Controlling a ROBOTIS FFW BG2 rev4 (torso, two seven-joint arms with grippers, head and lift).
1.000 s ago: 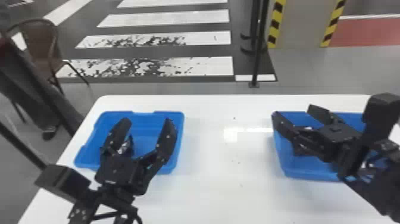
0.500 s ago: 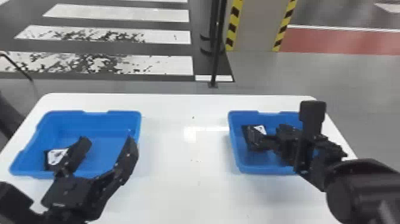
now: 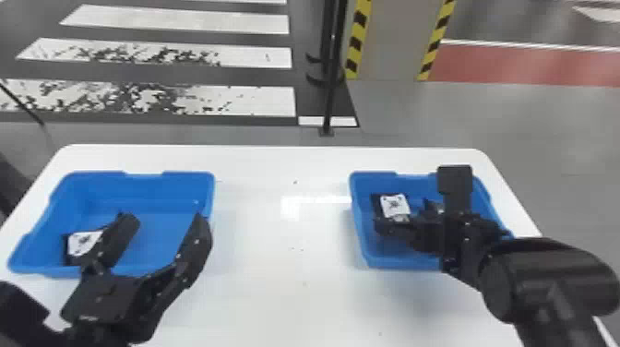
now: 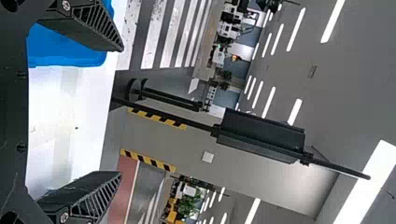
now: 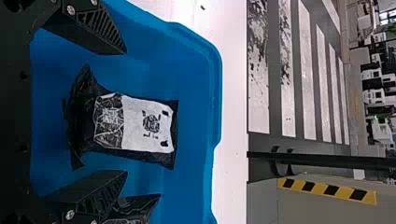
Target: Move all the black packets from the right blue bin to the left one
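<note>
Two blue plastic bins, left (image 3: 152, 182) and right (image 3: 376, 265), sit well apart on a white table (image 3: 295, 295). Head view: one black packet with a white printed label (image 3: 83, 242) lies in the left bin, at its near left corner, partly covered by a finger of the left gripper (image 3: 166, 220). Jaws there wide, nothing between them; one finger over the packet's right side, the other by the bin's right side.

Right bin, head view: a black plastic packet with a white label (image 3: 392, 205) lies near the left wall, label up, beside the right gripper (image 3: 417, 230). Right wrist view adds detail: the right gripper (image 5: 126, 112) has its jaws wide, the packet in line with the gap and not clamped, its near end crumpled. The same view gives a second, dark packet (image 5: 133, 210) farther right, partly behind a finger. Left wrist view gives, past the spread fingers, a black pole (image 4: 196, 122) and yellow-and-black striped edging (image 4: 156, 118).

Edges: left packet close to the near and left walls, with bare blue floor to its right. Right bin's labelled packet has floor between it and the far wall. Open white tabletop spans the stretch between the bins.
</note>
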